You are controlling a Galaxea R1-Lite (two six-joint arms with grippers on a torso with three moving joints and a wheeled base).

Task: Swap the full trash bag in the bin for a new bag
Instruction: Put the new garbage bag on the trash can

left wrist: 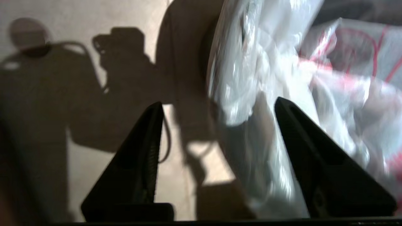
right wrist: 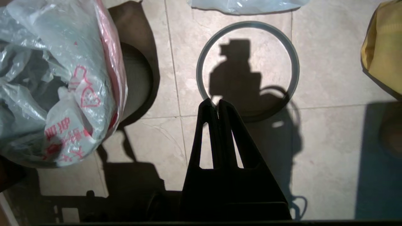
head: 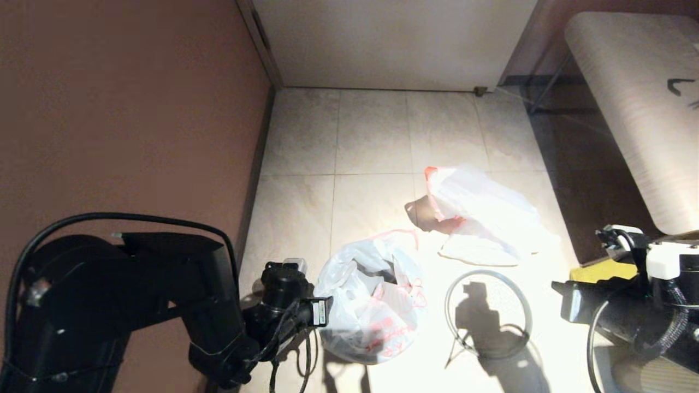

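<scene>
Beside the bin (head: pixel 349 349), the left end effector (left wrist: pixel 216 106) gapes wide, empty, at the new bag (head: pixel 371 297) draped over the bin's mouth. Right end effector (right wrist: pixel 216 103) hovers pinched closed above the grey hoop (head: pixel 487 314) lying loose on the floor. Risk: unclamped film slips off; the full trash bag (head: pixel 486 218) lies beyond, long axis slanting, pink tip toward the door.

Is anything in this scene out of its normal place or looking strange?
Yes. The grey hoop lies flat on the floor tiles, apart from the bin, which the new bag drapes loosely. The full trash bag lies on the floor farther off. The left gripper is open beside the new bag; the right gripper is shut above the hoop.
</scene>
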